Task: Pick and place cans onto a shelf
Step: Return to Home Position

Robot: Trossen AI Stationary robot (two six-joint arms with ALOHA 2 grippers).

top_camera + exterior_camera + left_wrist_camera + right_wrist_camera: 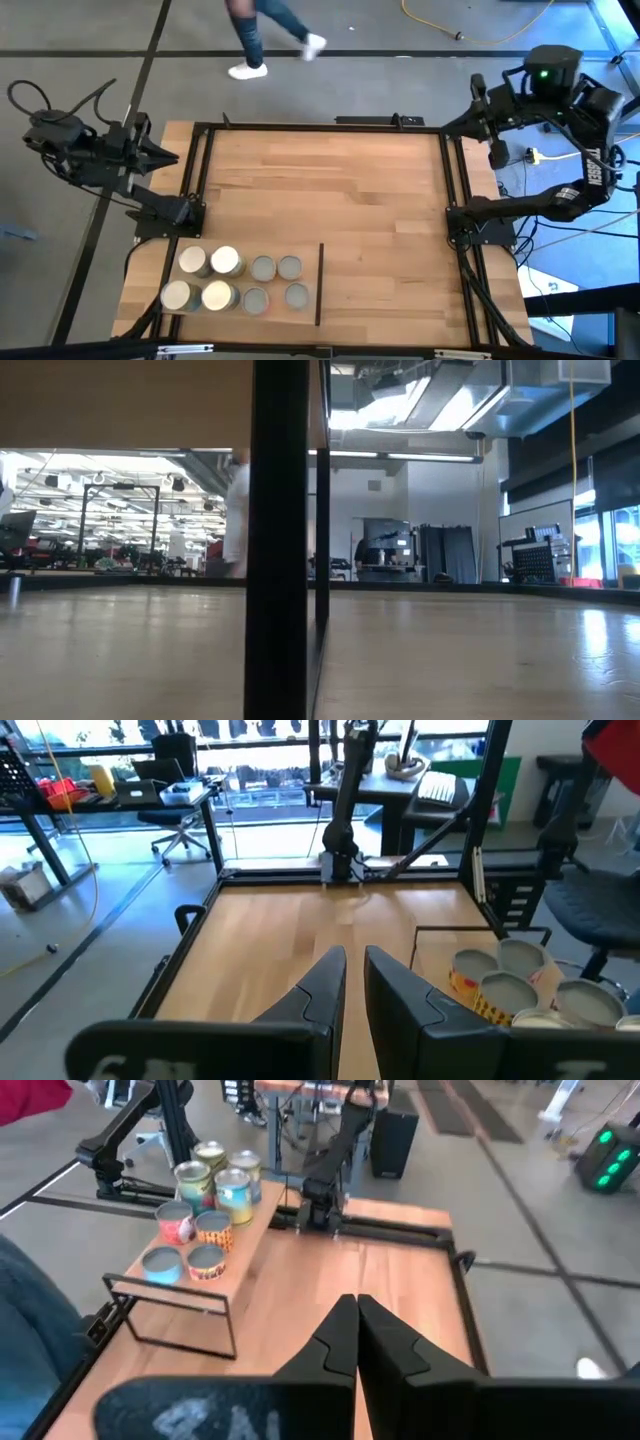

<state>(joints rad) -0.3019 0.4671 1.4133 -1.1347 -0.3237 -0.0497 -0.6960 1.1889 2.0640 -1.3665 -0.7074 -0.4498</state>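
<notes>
all eight cans (215, 295) stand upright in two close rows on the shelf (309, 258), toward the worktop's (330, 190) left side, just left of a black strip (319, 285). the left claw (350, 970) is clenched on nothing, parked off the left edge. the right claw (356, 1315) is clenched empty off the right edge. the cans look rigid, weighty if full, with slick labels. they are best pinched across the side wall at mid-height, though the neighbours leave little finger room.

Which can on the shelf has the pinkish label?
The grey-topped can in the second pair from the black frame, on the side away from the left arm's base. Its label is pinkish; the others' look yellowish or bluish.
</notes>
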